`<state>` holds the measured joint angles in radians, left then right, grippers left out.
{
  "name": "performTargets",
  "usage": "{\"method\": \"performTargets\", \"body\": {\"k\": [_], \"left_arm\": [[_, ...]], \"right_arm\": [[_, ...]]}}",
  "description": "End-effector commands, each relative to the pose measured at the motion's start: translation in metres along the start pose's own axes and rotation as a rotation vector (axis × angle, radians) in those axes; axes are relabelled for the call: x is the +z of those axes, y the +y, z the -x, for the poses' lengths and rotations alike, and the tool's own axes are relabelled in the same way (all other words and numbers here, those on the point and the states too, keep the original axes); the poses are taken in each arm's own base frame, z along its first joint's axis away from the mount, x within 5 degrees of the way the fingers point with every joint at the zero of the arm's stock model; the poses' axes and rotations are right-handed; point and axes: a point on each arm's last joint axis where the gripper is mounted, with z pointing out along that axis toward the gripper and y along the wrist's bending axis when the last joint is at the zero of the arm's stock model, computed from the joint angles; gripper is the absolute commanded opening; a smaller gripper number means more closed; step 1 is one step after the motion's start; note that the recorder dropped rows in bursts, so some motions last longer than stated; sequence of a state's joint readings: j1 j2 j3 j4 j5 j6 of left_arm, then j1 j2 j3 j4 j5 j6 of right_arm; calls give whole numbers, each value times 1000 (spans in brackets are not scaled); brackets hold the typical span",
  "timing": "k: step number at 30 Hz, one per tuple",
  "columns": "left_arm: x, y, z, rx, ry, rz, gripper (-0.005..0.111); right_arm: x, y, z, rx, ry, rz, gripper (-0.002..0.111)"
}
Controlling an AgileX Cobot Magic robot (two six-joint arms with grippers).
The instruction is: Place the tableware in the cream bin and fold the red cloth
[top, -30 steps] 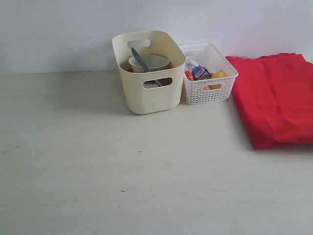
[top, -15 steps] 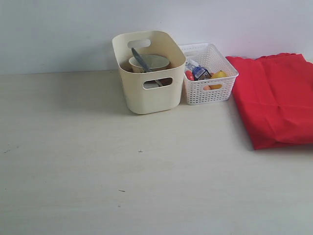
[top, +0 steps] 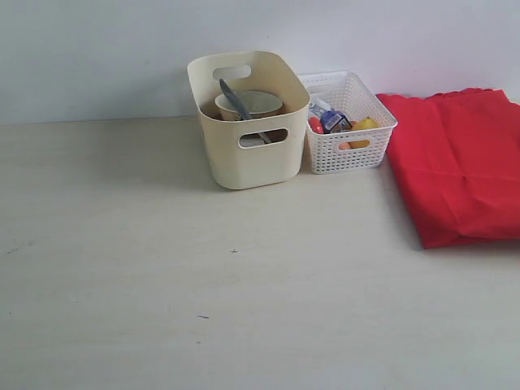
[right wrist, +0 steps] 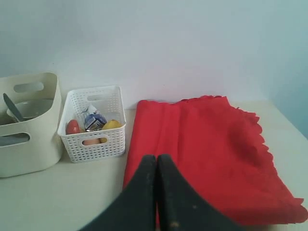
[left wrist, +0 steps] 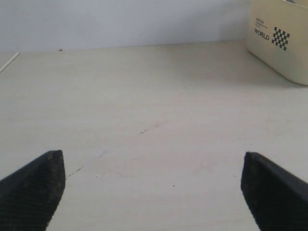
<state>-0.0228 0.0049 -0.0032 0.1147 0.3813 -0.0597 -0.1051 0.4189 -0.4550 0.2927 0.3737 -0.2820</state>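
Left gripper (left wrist: 151,161): jaws wide apart, nothing between them, low over the pale wood-grain bench (top: 162,284). The tall smooth cream plastic bin (top: 248,154) stands ahead of it, off to one side.

Right gripper (right wrist: 156,163): jaws pressed together, empty, facing the large bright red scalloped cloth (top: 459,162).

In the bin you see a pale green-white bowl (top: 253,104) with a dark utensil handle (top: 231,96) leaning across it. The rest of its contents are hidden. No tableware shows on the bench. The small white lattice basket (top: 349,146) sits just beside the bin.

The cloth lies as a layered rectangle at the bench's right end. Both steps look finished or close to it. If you want another fold, the right gripper must open first, then pinch a near corner.
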Motion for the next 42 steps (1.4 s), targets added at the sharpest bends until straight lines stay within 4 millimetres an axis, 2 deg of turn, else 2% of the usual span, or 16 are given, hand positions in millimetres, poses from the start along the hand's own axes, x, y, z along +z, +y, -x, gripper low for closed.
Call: {"method": "performTargets", "body": {"k": [1, 8, 17, 28, 35, 42], "left_arm": [[0, 0, 0, 5, -16, 3, 94], [0, 0, 0, 5, -16, 3, 94], [0, 0, 0, 5, -16, 3, 94], [0, 0, 0, 5, -16, 3, 94], [0, 0, 0, 5, -16, 3, 94], [0, 0, 0, 5, -14, 3, 94]], "right_arm": [[-9, 2, -18, -17, -50, 10, 0], [-18, 8, -46, -40, -143, 108, 0], [-14, 8, -77, -10, -96, 109, 0], [-6, 7, -101, 2, -39, 99, 0], [-9, 0, -118, 47, -65, 34, 0], [-9, -1, -123, 2, -38, 31, 0]]}}
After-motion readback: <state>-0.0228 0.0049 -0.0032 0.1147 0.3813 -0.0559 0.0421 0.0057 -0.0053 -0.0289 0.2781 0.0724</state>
